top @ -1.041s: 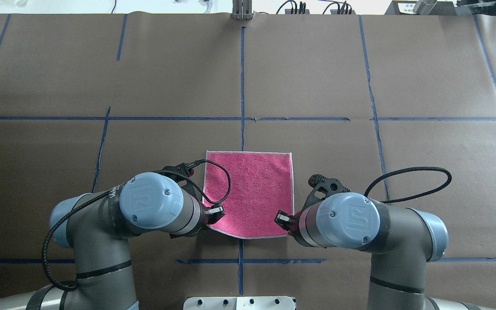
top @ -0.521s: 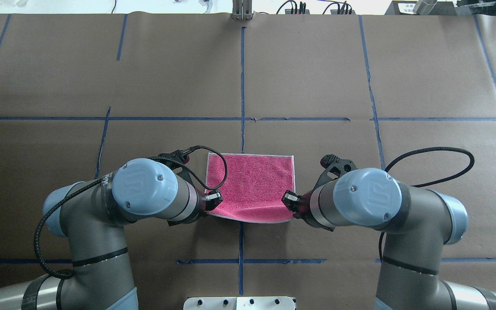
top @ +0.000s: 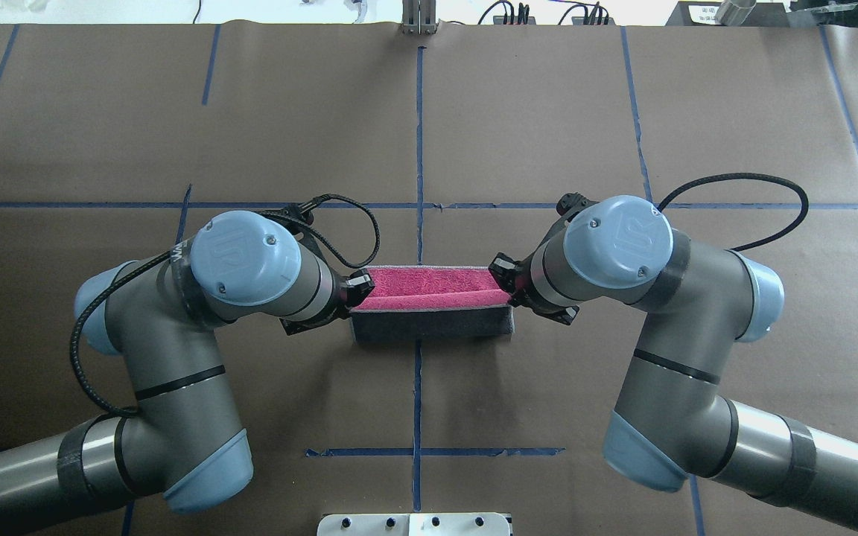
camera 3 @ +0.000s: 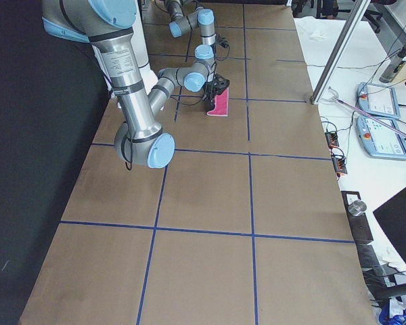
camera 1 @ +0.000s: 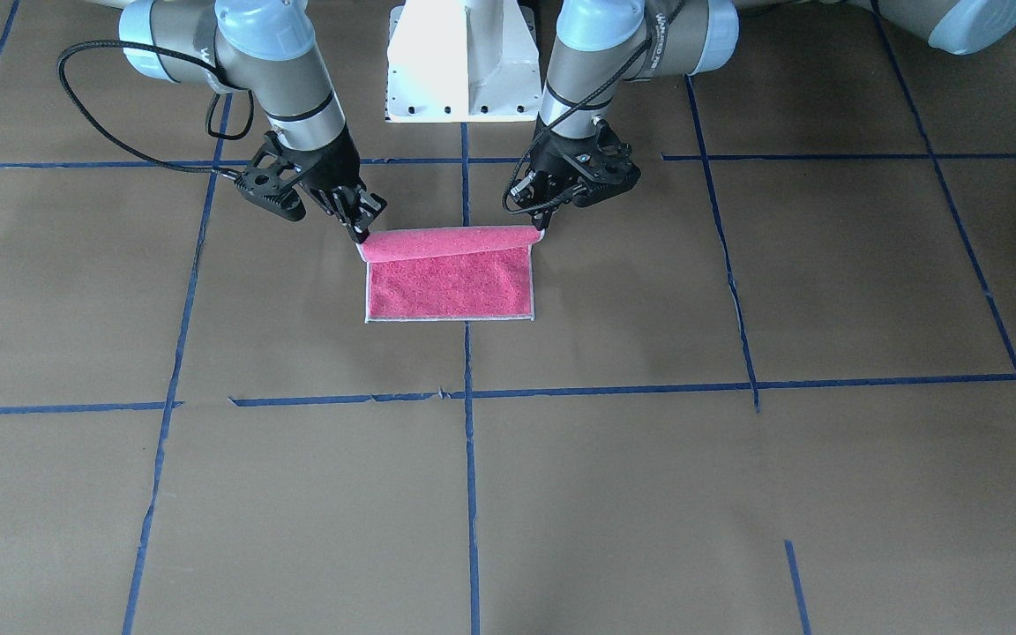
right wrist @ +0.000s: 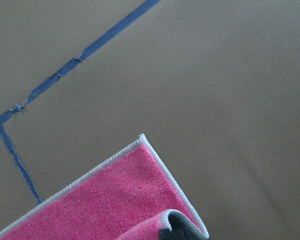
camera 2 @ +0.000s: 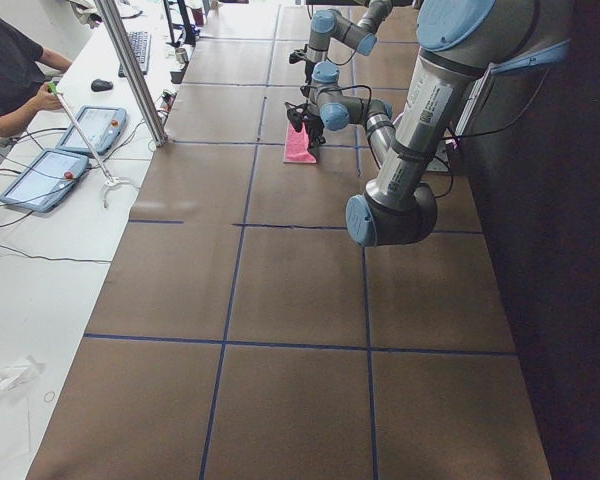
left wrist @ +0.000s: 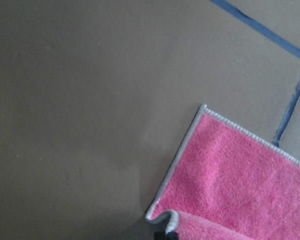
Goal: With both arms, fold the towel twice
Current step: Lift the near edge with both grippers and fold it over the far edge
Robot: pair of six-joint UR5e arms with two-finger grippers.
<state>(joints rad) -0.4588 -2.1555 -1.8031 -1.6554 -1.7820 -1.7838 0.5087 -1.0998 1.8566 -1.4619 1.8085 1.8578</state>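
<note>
The towel lies at the table's middle, half raised. Its near edge is lifted and curled toward the far edge, so its grey face shows toward the robot and a pink strip shows above it. My left gripper is shut on the towel's near left corner. My right gripper is shut on the near right corner. In the front-facing view the pink towel lies flat at its far half, with the left gripper and right gripper holding the rolled edge. The wrist views show the far corners flat on the table.
Brown paper with blue tape lines covers the table. The white pedestal base stands behind the towel on the robot's side. An operator and tablets are beyond the table's far edge.
Both grippers have moved away from the robot and upward, carrying the towel's near edge over toward its far edge. The grey face now shows.
</note>
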